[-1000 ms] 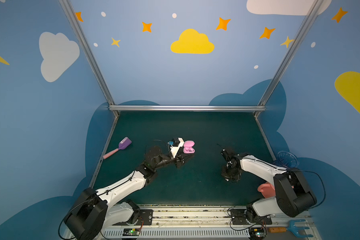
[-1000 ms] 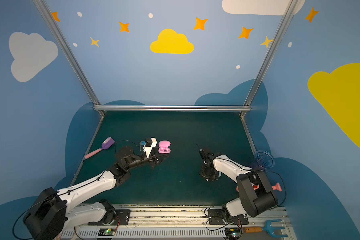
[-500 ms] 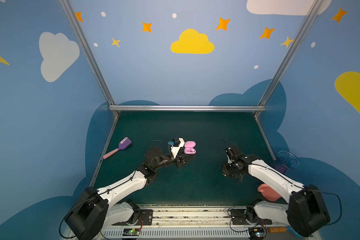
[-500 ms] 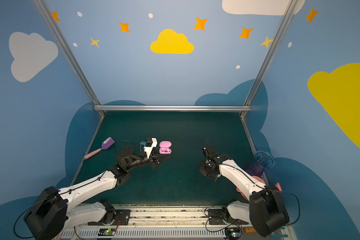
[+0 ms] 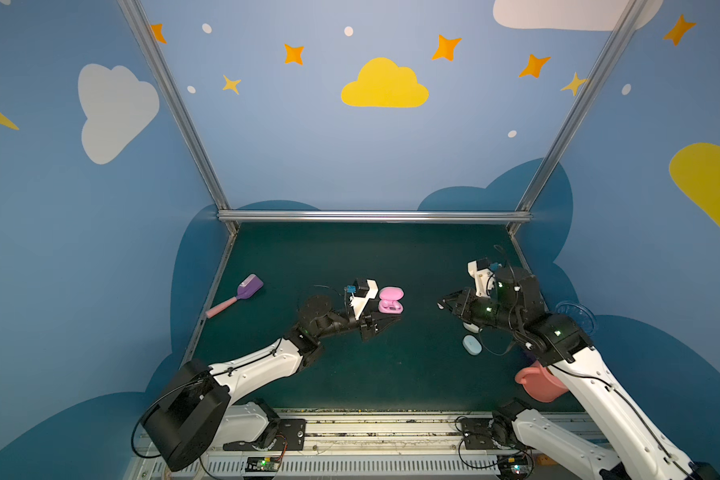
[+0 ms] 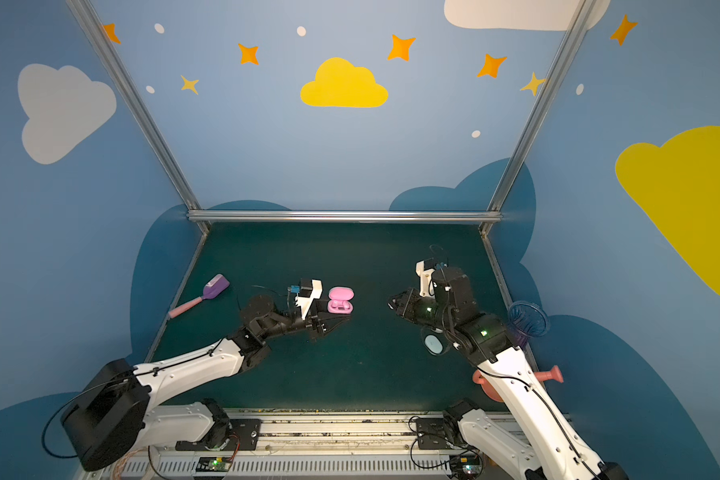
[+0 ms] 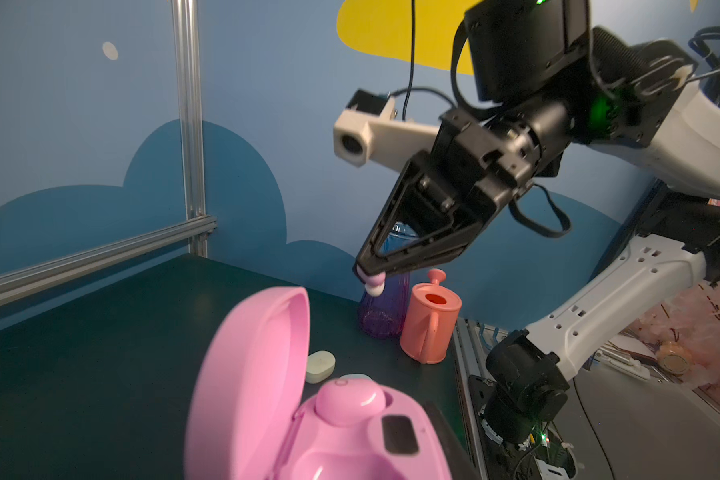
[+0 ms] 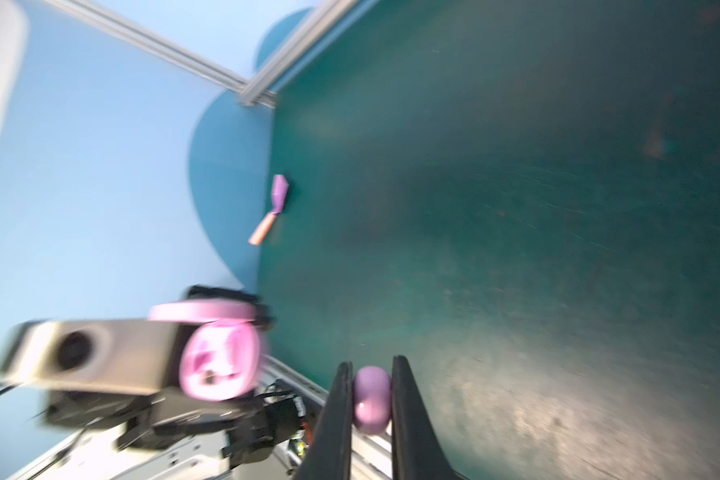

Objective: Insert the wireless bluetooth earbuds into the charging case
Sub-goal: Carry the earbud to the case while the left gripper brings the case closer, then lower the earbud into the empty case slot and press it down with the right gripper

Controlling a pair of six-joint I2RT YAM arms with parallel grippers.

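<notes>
1. The right hand [image 5: 440,304] is squeezing shut on a pink bud [image 8: 371,399]. It is hanging in the air a little right of the middle of the counter [image 5: 350,257], well apart from the case [image 5: 390,305].
2. The left hand [image 5: 387,319] seems to be gripping the open pink case in the middle of the counter. A second bud [image 7: 346,401] is sitting in one hole, and the other hole is looking empty.
3. The bud is sticking out at the very tips of the right hand. It is tiny, smooth and round, so it could be slipping out on the way over.
4. The bud could be going into the hole the wrong way round. Then it would be lying on top and not dropping in.
5. The right hand could be bumping the lid [image 7: 258,365] while it is coming in. That could be pushing the case crooked in the left hand.
6. A second ago the right hand was pointing down, low over the right half of the counter. Now it is lifted and pointing toward the case. A blue case [image 5: 472,345] is now showing on the counter there. The left hand and the pink case have moved a little to the right.
</notes>
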